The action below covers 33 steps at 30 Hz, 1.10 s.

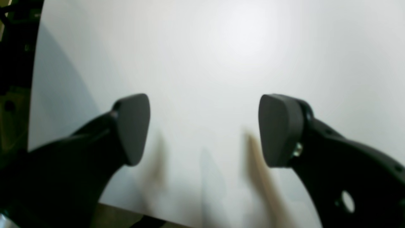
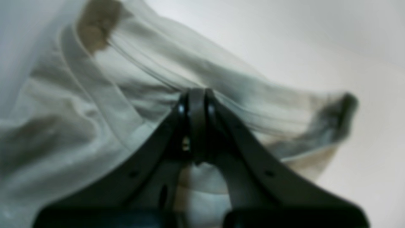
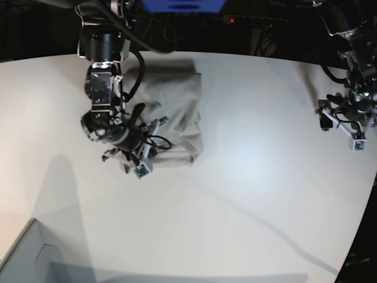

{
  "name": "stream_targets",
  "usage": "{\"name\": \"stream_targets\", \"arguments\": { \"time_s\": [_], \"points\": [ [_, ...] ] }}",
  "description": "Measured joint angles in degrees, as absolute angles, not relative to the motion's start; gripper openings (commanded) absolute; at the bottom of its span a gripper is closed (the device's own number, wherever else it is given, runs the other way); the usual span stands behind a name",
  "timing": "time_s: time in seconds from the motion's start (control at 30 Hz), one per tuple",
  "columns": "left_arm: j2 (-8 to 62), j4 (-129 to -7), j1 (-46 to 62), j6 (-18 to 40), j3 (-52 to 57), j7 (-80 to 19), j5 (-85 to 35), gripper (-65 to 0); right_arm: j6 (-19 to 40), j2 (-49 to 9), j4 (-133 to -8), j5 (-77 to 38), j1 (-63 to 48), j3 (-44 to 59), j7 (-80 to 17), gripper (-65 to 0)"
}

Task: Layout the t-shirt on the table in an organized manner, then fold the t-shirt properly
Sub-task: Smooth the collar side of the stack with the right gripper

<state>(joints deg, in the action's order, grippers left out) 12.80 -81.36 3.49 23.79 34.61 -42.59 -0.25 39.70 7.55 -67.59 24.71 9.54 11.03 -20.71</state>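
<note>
The light grey-beige t-shirt (image 3: 177,100) lies bunched in a rough rectangle on the white table (image 3: 247,194), at the back left in the base view. My right gripper (image 3: 154,131) is at the shirt's near left edge. In the right wrist view this gripper (image 2: 196,95) is shut on a fold of the t-shirt (image 2: 104,104), whose cloth rises in blurred ridges around the fingers. My left gripper (image 3: 344,121) hovers far to the right, well away from the shirt. In the left wrist view this gripper (image 1: 204,126) is open, with only bare table (image 1: 221,47) between its pads.
A pale box corner (image 3: 23,259) juts in at the bottom left of the base view. The table's curved edge (image 3: 359,224) runs down the right side. Dark equipment and cables line the back behind the table.
</note>
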Motion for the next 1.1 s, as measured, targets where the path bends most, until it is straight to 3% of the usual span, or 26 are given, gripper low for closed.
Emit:
{"name": "stream_targets", "arguments": {
  "time_s": [0.2, 0.37, 0.57, 0.83, 1.0, 1.1],
  "points": [
    [12.6, -81.1, 3.14, 23.81, 34.41, -42.37, -0.25, -13.2, 39.68, 8.8, -88.53, 24.45, 1.83, 12.78, -19.9, -65.0],
    [12.58, -80.9, 1.5, 23.81, 34.33, -41.95, -0.38, -13.2, 39.66, 8.73, -99.66, 24.62, -10.02, 6.87, -20.08, -65.0],
    [12.73, -80.93, 1.58, 23.79, 34.46, -42.26, -0.03, -13.2, 39.72, 8.75, -97.36, 24.4, -17.21, 2.24, -19.55, -65.0],
    [12.56, -81.06, 2.09, 23.81, 34.54, -42.72, -0.19, -13.2, 39.62, 8.73, -83.7, 24.12, -15.07, 3.01, -13.85, -65.0],
    [12.64, -81.52, 4.36, 23.83, 34.72, -42.41, -0.4, -13.2, 39.79, 8.97, -84.82, 24.29, -16.21, 7.16, -9.47, -65.0],
    [12.58, -81.52, 6.26, 23.79, 34.76, -42.74, -0.01, -13.3, 39.75, 8.73, -92.62, 19.11, -19.14, 10.24, -9.41, -65.0]
  ]
}}
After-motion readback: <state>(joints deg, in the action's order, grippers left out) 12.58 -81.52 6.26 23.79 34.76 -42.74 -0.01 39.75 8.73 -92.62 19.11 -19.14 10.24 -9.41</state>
